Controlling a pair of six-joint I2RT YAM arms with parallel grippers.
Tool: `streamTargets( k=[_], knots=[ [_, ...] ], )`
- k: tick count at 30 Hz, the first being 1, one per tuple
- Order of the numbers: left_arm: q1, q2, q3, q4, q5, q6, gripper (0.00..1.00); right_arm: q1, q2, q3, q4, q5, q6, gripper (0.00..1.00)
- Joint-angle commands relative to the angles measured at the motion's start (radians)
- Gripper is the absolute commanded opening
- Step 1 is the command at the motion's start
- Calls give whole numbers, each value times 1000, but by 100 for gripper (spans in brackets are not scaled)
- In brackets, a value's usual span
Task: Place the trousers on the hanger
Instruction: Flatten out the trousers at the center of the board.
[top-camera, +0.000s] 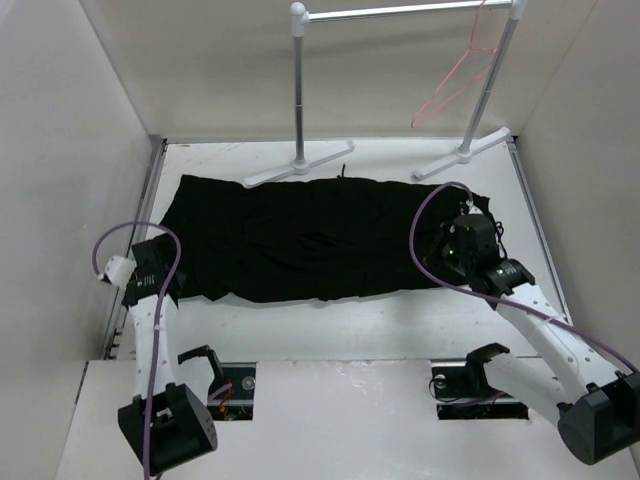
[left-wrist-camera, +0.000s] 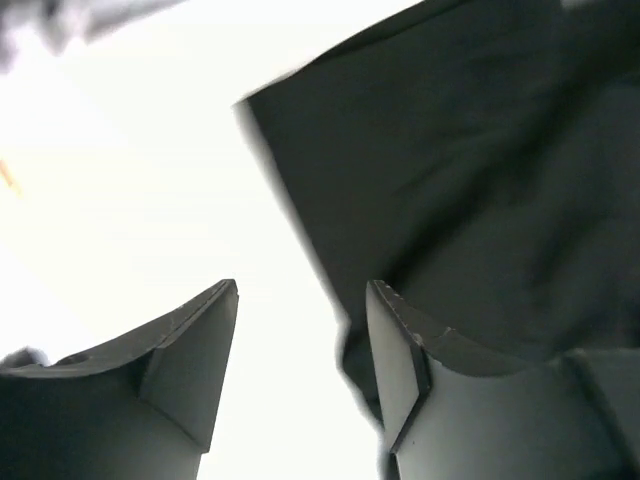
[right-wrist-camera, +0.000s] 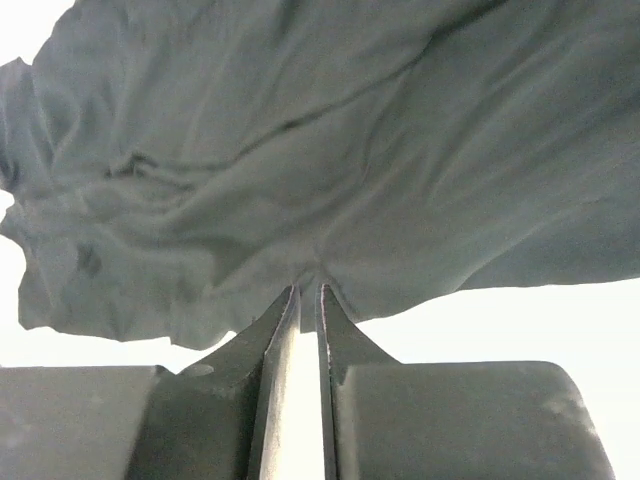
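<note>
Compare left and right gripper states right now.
Left gripper is open, nothing clamped; right gripper is shut, pinching a fold of the trousers. Left sits at the trousers' left end by a corner; right at the right end. Both are raised above the table.

Legible text: none | Labels, brands: none readable | Numbers, signs: none readable | Views checked: top external, left wrist, right wrist | Note: wrist views blurred and close-up
</note>
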Motion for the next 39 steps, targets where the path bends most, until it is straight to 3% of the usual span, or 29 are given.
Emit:
streamTargets(
  k=[1,7,10,16,22,27,33,35,39],
  knots=[
    [89,-10,-103,-28,107,-58,54,24,-15,-11,-17,-37,-16,20],
    [175,72,-176,223,179,-71,57,41,-23,-23,-17,-68,-16,50],
    [195,158,-170,282,192,-84,54,41,-23,-31,-17,-79,-14,59],
    [284,250,-130,325,141,-62,18,-10,-52,-67,-17,-56,3,60],
    [324,310,-42,316,109,-51,8,-204,-47,-70,-80,-39,24,67],
    [305,358,59,233,-34,-37,6,-393,-102,-61,-144,94,53,68],
    [250,388,105,230,-58,-15,6,-548,-49,-93,-111,137,96,67],
    [241,384,102,220,-52,-28,11,-565,-21,-98,-105,139,107,67],
    [204,340,96,202,-34,-37,33,-623,-10,-141,-98,165,104,66]
  ],
)
